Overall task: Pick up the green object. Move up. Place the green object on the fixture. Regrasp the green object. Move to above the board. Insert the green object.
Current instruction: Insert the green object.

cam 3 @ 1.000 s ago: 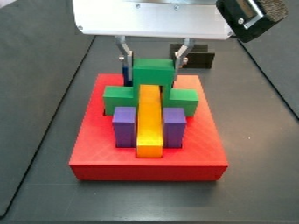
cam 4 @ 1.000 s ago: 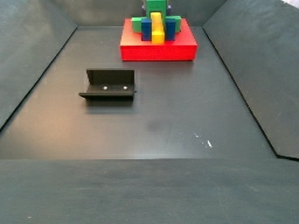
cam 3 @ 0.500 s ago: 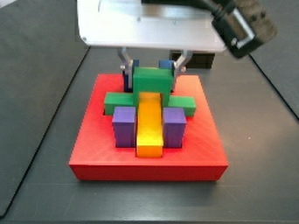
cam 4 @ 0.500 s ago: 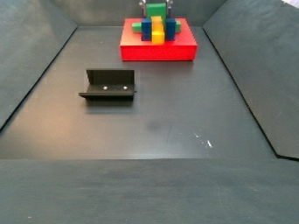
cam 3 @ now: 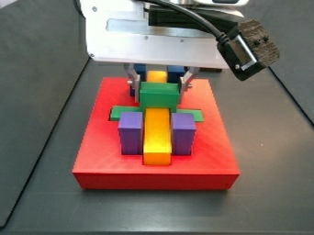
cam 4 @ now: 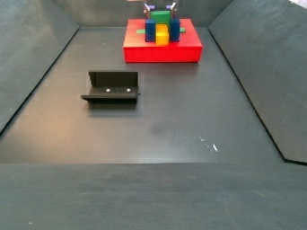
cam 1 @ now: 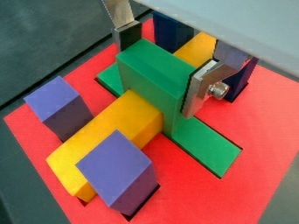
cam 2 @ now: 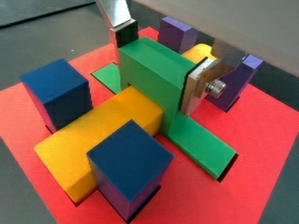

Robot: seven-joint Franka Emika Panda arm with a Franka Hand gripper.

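Gripper (cam 1: 160,65) is over the far half of the large flat red square slab, the board (cam 3: 110,163), clamped on the bright green stepped plastic block, the green object (cam 1: 158,83). In both wrist views the flat silver finger plates (cam 2: 200,85) with dark pads press on opposite side faces of the block's upright part; no gap visible.

Green object (cam 2: 158,79) is down on the board (cam 1: 263,175). Its flat base wings lie low at the red surface, one wing running out past the finger (cam 2: 201,144), and the upright straddles the middle of the long yellow bar (cam 1: 111,140). Cannot tell from the wrist views whether the base is fully seated in the cut-out slot or a touch proud.

In a side view the green object (cam 3: 156,95) sits across the middle of the yellow bar (cam 3: 156,133), with two purple blocks (cam 3: 128,128) flanking the bar toward the near edge of the board. Blue blocks (cam 1: 173,31) stand beyond the green object, near the board's far edge, partly hidden by the wrist housing.

The dark L-shaped bracket on a base plate, the fixture (cam 4: 111,87), stands on the dark floor well apart from the board (cam 4: 162,52), toward the left wall, nothing on it. In that view the gripper (cam 4: 160,9) is at the top edge of frame above the board; detail too small to read.
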